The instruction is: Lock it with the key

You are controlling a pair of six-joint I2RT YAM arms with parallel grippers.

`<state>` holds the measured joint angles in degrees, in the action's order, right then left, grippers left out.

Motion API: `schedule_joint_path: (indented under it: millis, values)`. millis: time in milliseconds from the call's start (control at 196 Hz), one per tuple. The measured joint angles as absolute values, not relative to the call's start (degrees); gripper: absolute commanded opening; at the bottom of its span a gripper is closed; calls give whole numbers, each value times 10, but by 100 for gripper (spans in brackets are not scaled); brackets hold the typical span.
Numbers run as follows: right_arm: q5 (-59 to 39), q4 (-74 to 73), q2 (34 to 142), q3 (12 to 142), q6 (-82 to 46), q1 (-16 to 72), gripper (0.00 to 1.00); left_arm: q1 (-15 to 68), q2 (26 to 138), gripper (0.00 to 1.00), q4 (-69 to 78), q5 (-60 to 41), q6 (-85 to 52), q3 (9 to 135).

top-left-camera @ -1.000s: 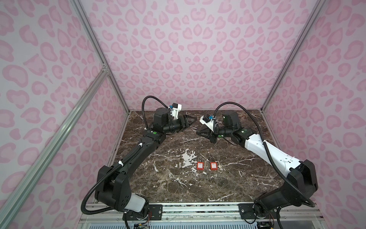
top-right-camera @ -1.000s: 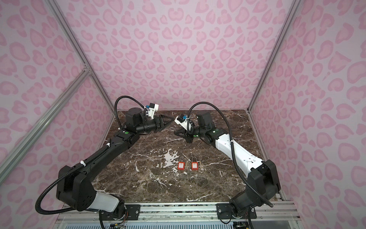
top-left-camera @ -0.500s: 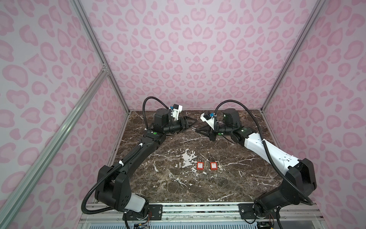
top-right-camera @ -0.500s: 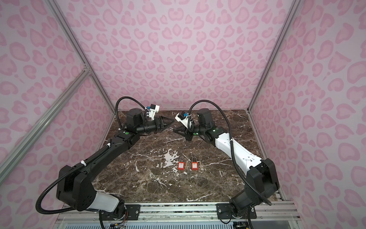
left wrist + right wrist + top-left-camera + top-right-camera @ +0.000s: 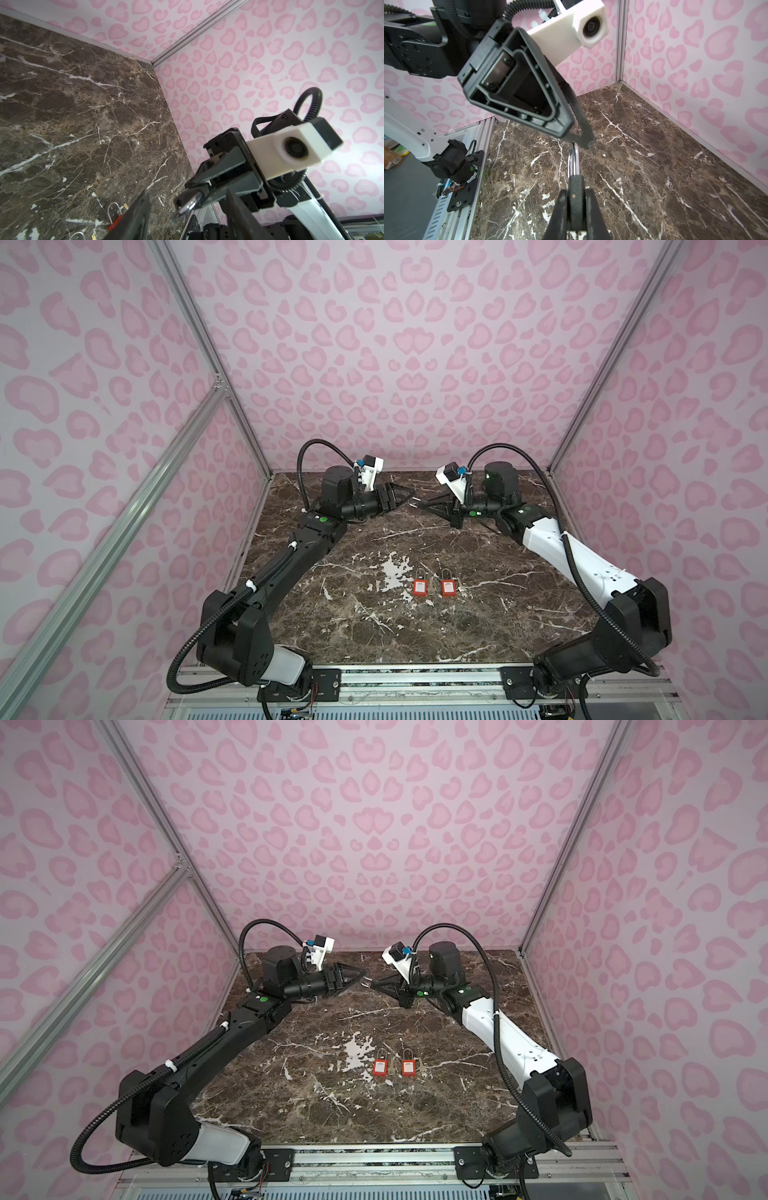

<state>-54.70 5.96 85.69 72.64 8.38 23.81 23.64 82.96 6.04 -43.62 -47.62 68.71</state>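
Top views both show the right gripper (image 5: 423,503) pinching a black padlock (image 5: 412,501) in the air over the back of the brown marble worktop (image 5: 415,639), with pink spotty walls (image 5: 395,344) around. Left wrist view shows the left gripper (image 5: 187,193) spread around its silver loop (image 5: 190,205), keys (image 5: 126,206) lying by red padlocks (image 5: 114,223). Right wrist view shows no key held, so locking looks not started.
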Motion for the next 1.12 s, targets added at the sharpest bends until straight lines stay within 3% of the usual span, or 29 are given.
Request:
schedule_joint_path:
  millis: [377, 877, 1009, 1122]
  values:
    - [-612, 135, 822, 745, 111, 219, 0, 236, 748, 60, 57, -503, -323, 679]
    - [-694, 132, 806, 776, 61, 221, 0, 240, 712, 37, 25, -515, -269, 657]
    - [-701, 131, 809, 777, 53, 225, 0, 250, 710, 18, 25, -511, -270, 653]
    - [-703, 131, 813, 781, 49, 230, 0, 257, 710, 15, 25, -507, -270, 652]
